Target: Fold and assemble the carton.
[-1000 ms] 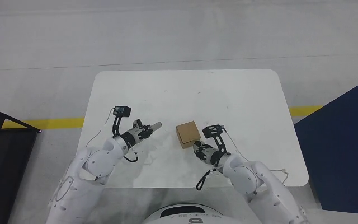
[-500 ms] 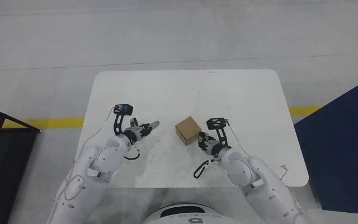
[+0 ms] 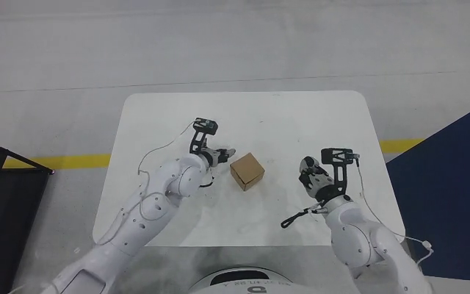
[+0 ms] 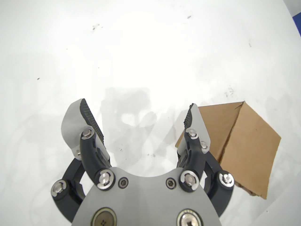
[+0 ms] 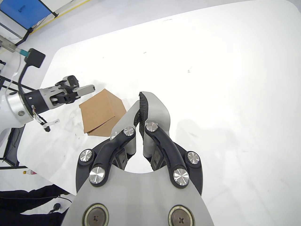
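Note:
A small brown carton (image 3: 247, 171) stands closed up as a box near the middle of the white table (image 3: 294, 117). My left gripper (image 3: 225, 154) hovers just beside the carton's left side, open and empty; in the left wrist view (image 4: 137, 105) one of its fingers (image 4: 195, 121) is close to the carton (image 4: 249, 147). My right gripper (image 3: 309, 173) hangs to the right of the carton, well apart from it. Its fingers are shut on nothing in the right wrist view (image 5: 141, 97), where the carton (image 5: 101, 114) and the left gripper (image 5: 88, 88) lie beyond.
The table has free room behind the carton and at its far right. A dark blue panel (image 3: 433, 191) stands off the table's right edge, and a black frame (image 3: 15, 173) off its left edge. Cables trail from both wrists.
My left gripper has moved right and away from me, up to the carton's left side. The right gripper has drawn back to the right, away from the carton, which stayed almost where it was.

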`<state>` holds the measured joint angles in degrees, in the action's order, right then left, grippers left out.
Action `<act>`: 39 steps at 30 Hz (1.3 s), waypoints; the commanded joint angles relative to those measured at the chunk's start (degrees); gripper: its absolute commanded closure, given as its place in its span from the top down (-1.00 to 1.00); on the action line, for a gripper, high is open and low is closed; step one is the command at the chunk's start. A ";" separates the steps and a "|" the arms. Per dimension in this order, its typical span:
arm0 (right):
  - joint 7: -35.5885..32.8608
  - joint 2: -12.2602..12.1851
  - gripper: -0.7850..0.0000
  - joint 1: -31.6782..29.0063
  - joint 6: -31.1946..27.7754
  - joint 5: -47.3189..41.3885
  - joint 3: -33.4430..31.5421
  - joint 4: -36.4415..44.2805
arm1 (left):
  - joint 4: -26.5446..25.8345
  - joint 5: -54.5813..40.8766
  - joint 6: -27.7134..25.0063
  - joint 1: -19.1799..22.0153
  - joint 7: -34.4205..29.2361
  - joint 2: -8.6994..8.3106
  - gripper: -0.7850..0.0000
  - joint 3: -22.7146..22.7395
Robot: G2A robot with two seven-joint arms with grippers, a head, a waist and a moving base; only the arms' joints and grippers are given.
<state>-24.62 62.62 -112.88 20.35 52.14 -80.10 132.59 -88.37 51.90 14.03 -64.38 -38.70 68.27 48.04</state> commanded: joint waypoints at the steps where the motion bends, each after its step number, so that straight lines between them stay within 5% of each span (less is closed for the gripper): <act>1: 1.16 -0.03 -1.00 -2.38 -0.68 -1.15 -2.11 0.69 | 2.57 1.12 0.19 2.31 -1.66 0.90 1.00 -2.60; 7: 3.39 0.02 -1.00 -6.79 -2.12 -3.18 -5.61 2.05 | 3.24 -7.34 -4.53 4.21 -5.24 2.66 1.00 -4.63; 14: 4.46 0.22 -1.00 -7.87 -3.19 -3.81 -6.69 2.05 | 1.74 -7.97 -6.65 2.94 -5.18 2.08 1.00 -1.52; 23: 3.78 0.55 -1.00 -6.65 -3.16 -3.32 -5.13 2.05 | -0.73 -9.62 -14.07 1.63 -10.40 1.99 1.00 -2.73; 30: 7.37 0.96 -1.00 -7.09 -2.16 -3.08 -4.69 2.05 | -5.01 -7.50 -10.96 -0.48 -2.41 0.68 1.00 5.31; 34: 16.15 1.49 -1.00 -7.27 -2.11 -4.60 -5.70 2.05 | -12.31 -8.27 -9.64 -6.08 13.61 -0.57 1.00 15.85; 35: 18.75 1.62 -0.83 -7.63 -2.20 -4.66 -6.06 2.05 | -13.65 -6.43 -9.71 -8.03 19.55 -0.83 1.00 18.08; 36: 21.68 1.73 0.90 -8.00 -1.71 -3.52 -6.69 2.05 | -15.25 -6.91 -10.11 -10.11 25.77 -0.90 1.00 20.02; 37: 23.07 1.78 1.00 -8.48 -1.40 -2.47 -6.83 2.05 | -16.16 -8.52 -11.01 -12.40 30.35 -0.92 1.00 21.47; 38: 23.07 1.78 1.00 -8.48 -1.40 -2.47 -6.83 2.05 | -16.16 -8.52 -11.01 -12.40 30.35 -0.92 1.00 21.47; 39: 22.75 1.78 -0.98 -8.42 -1.52 -2.83 -6.81 2.05 | -15.92 -6.43 -10.68 -11.36 26.41 -0.93 1.00 20.98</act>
<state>-0.94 64.42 -121.41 18.95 49.82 -86.97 134.65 -104.62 44.95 3.06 -77.00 -8.53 67.33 69.73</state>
